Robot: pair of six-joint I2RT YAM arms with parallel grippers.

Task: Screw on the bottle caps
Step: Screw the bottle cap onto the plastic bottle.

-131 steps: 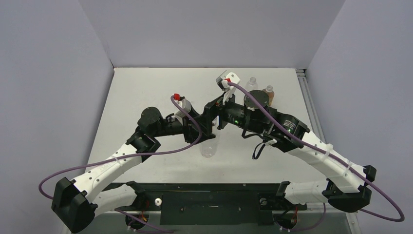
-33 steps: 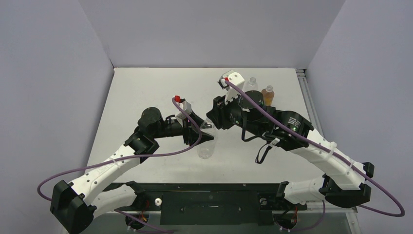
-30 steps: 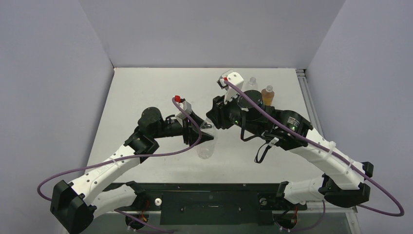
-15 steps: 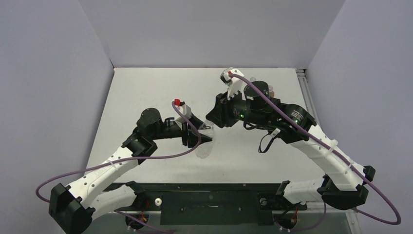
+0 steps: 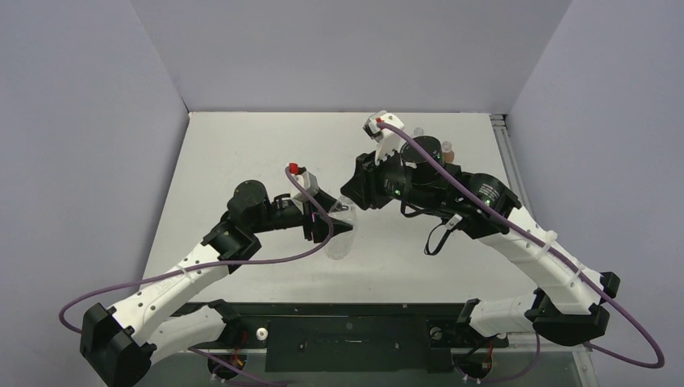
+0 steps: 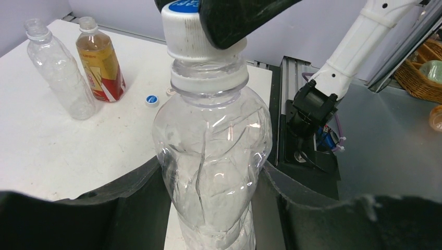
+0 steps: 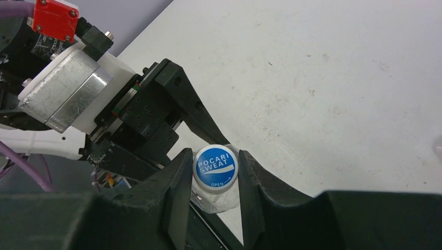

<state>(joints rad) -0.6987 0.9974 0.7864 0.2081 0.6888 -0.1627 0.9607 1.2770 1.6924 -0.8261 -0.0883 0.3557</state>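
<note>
Blue-and-white cap (image 7: 215, 167) clenched between right jaws, seated on clear bottle (image 6: 213, 156) gripped by left jaws.

Left gripper (image 5: 338, 227) around clear bottle (image 5: 342, 247), right gripper (image 5: 350, 201) perhaps atop.

Table (image 6: 41, 140), two bottles (image 6: 58, 78), blue cap (image 6: 151, 99), perhaps white cap (image 6: 170, 92)

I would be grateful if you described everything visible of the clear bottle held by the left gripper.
The clear bottle is colourless thin plastic, its bulging body creased and dented, and it looks empty. The left gripper clamps its middle from both sides, neck pointing up in the wrist view. A blue-and-white cap sits on its neck above the collar ring, pinched by the right gripper. The bottle does not touch the table.
</note>
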